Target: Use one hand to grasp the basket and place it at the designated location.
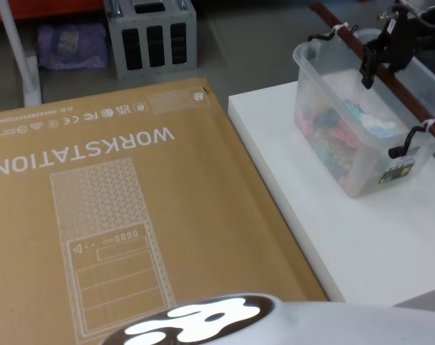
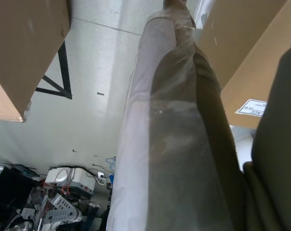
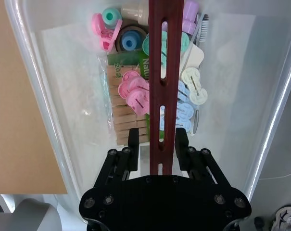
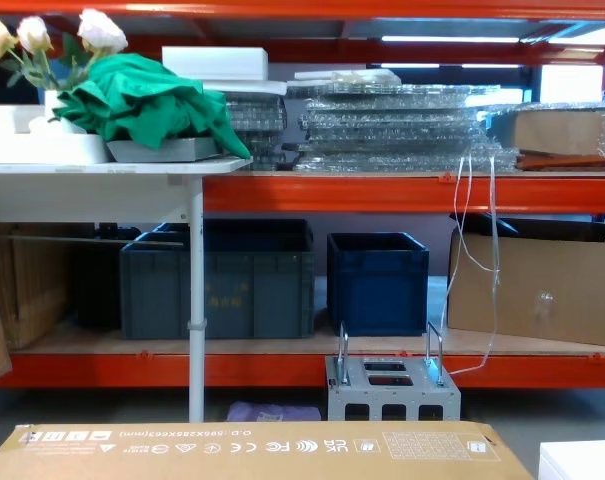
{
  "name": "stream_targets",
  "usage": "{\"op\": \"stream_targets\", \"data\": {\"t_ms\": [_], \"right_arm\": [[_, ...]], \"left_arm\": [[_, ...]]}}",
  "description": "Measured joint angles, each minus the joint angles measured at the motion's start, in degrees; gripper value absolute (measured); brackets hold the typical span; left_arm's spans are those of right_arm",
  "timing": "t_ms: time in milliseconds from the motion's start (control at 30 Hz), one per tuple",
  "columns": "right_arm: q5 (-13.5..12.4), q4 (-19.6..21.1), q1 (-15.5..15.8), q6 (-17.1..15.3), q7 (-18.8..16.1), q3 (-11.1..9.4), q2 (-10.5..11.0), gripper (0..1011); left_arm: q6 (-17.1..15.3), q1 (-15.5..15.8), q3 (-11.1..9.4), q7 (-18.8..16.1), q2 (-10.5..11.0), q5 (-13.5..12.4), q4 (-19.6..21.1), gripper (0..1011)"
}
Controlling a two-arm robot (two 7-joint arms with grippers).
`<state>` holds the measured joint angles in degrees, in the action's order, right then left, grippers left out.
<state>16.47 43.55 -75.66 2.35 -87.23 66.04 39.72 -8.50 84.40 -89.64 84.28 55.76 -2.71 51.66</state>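
Orange warehouse racking is running along the back of the room, with dark blue crates sitting on the low shelf and a green cloth lying on a white side table. Up close, a big flat cardboard box printed WORKSTATION is lying at about nine o'clock of a white table, whose bare front half is probably waiting as the drop spot.

The basket is standing on the far part of that white table, toward one o'clock from the robot, loaded with pastel clips, wooden pegs and small bottles. Its reddish-brown handle is running lengthwise over the open top, tied on at each end with white zip ties, which gives one gripper a central carrying point.

The right gripper is hanging over the basket's middle, its black fingers spread and sitting either side of the bar, not yet pinching it. I judge it is lining up so the load will hang level once it squeezes.

The left arm is parked low at the side, its camera looking past a plastic-wrapped limb; I cannot tell how its jaws are standing.
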Motion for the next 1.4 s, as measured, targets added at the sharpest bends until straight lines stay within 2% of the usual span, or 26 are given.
{"op": "stream_targets", "data": {"t_ms": [67,167,200,367,633,900,1167,1400], "right_arm": [[-0.1,0.5,0.0,-0.1,0.2,-0.1,0.3,508],[-0.1,0.8,0.0,-0.3,0.4,-0.3,0.6,566],[-0.1,0.9,0.0,-0.3,0.4,-0.3,0.7,635],[-0.2,1.4,0.0,-0.5,0.5,-0.5,1.1,791],[-0.7,3.4,-0.2,-1.4,0.8,-1.3,2.8,990],[-1.4,6.5,-0.3,-2.5,1.2,-2.5,4.9,1000],[-2.8,12.2,-0.6,-4.4,1.6,-4.6,8.6,1000],[-3.2,14.0,-0.6,-5.0,1.8,-5.4,9.7,1000]], "left_arm": [[0.0,0.0,0.0,0.0,0.0,0.0,0.0,0],[0.0,0.0,0.0,0.0,0.0,0.0,0.0,0],[0.0,0.0,0.0,0.0,0.0,0.0,0.0,0],[0.0,0.0,0.0,0.0,0.0,0.0,0.0,0],[0.0,0.0,0.0,0.0,0.0,0.0,0.0,0],[0.0,0.0,0.0,0.0,0.0,0.0,0.0,0],[0.0,0.0,0.0,0.0,0.0,0.0,0.0,0],[0.0,0.0,0.0,0.0,0.0,0.0,0.0,0]]}}
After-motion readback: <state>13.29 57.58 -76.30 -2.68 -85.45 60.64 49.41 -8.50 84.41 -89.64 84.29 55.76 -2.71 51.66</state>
